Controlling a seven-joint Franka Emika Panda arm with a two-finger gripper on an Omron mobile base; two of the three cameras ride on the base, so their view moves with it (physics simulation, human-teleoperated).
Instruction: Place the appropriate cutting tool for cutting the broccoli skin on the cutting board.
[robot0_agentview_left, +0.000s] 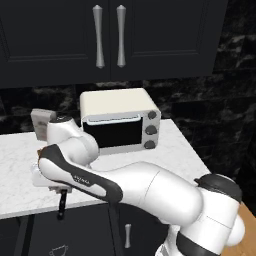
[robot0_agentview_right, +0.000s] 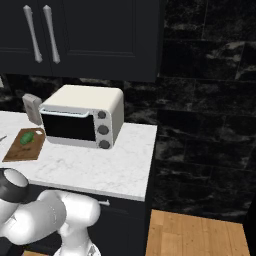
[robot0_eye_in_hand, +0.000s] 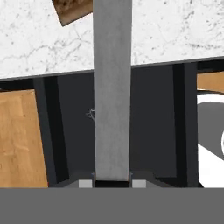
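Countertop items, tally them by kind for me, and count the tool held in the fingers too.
White toaster oven: 1
Dark-brown wooden cutting board: 1
Small green broccoli: 1
Grey upright box: 1
Long knife, grey metal blade, black handle: 1
Total: 5

Even, soft rendered light leaves the white marble counter (robot0_agentview_left: 175, 150) and cream toaster oven (robot0_agentview_right: 85, 117) bright against very dark cabinets (robot0_agentview_left: 110, 35) and a black wall (robot0_agentview_right: 205, 100), with only faint shadows, mild sheen on the cabinet handles (robot0_agentview_left: 99, 35), slight coarse pixelation, and no edge warping.
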